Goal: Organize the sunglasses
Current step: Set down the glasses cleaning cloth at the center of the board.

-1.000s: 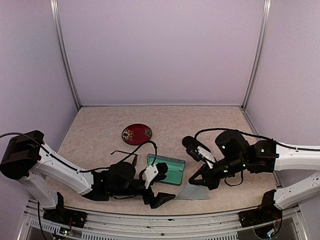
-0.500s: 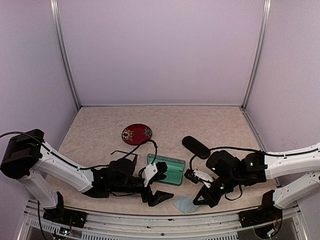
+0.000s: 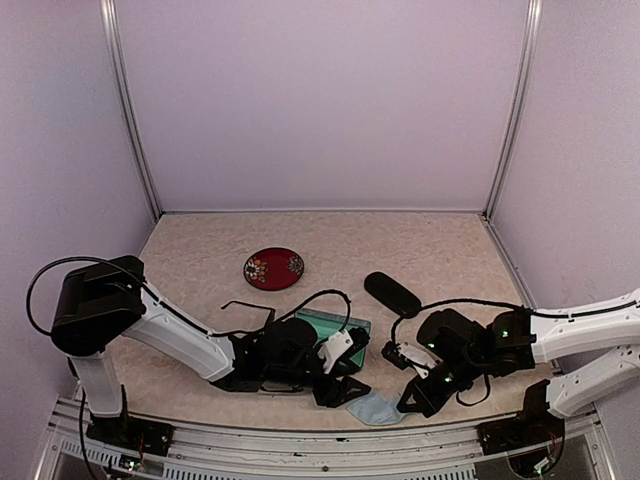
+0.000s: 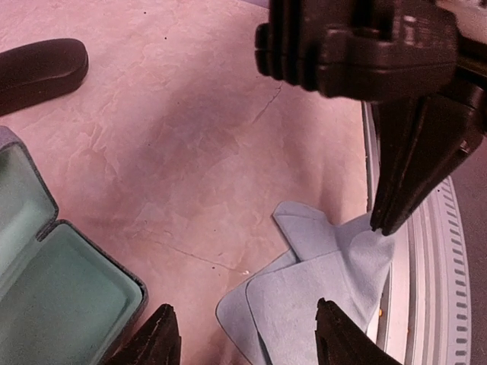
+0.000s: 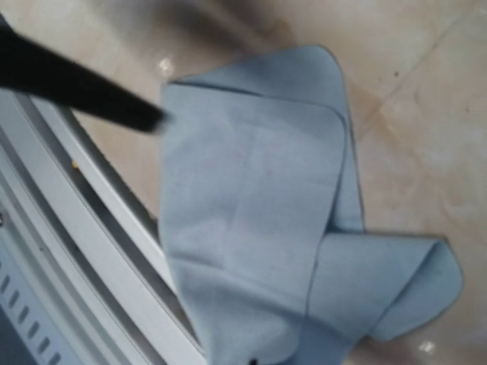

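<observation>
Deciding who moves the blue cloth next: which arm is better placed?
Right: the right gripper pinches a corner of the blue cloth; the left gripper is open, holding nothing.

thin black-framed sunglasses (image 3: 250,305) lie flat on the table (image 3: 200,250), partly hidden behind the left arm (image 3: 180,335)

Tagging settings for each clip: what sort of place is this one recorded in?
Probably a lab robot test booth, not a home or shop: plain lavender walls between metal posts enclose one stone-patterned table, with the left arm and right arm bolted at its near edge.
</observation>
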